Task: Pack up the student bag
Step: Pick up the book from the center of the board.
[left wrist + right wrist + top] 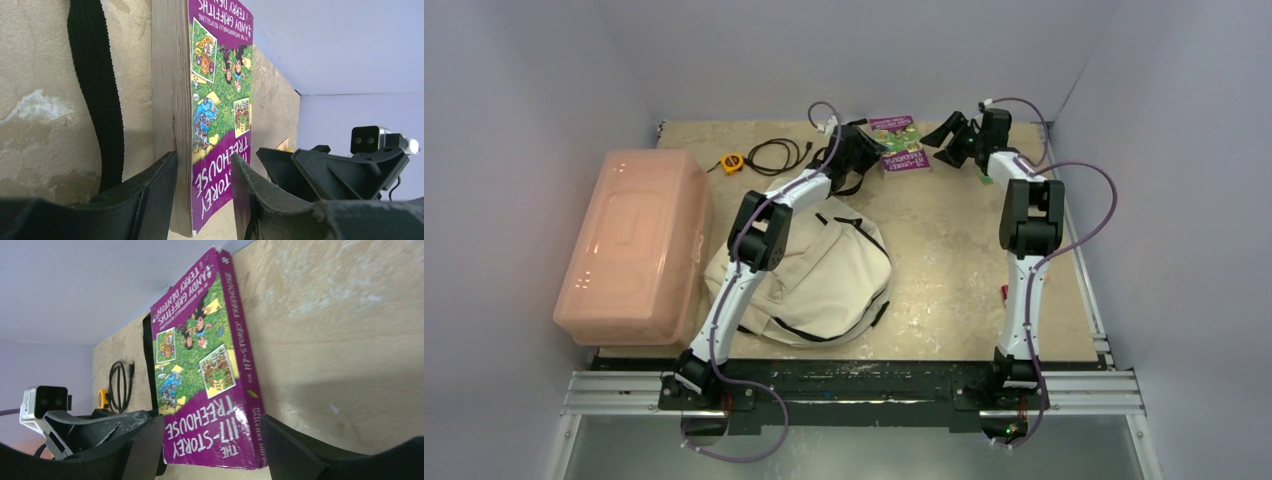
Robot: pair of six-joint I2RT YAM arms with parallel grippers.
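Student bag (824, 280) lies close to the book (901, 145) on the table (944, 260).
Left claw (204, 167) and right claw (212, 430), both spread, straddle it; closing together risks collision or a skewed grip.

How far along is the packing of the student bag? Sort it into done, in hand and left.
Done: nothing visibly; the student bag lies flat. In hand: left gripper and right gripper, both open, flank the book lying beyond the bag. Left: gripping the book and bagging it; the tape measure and cable also lie out.
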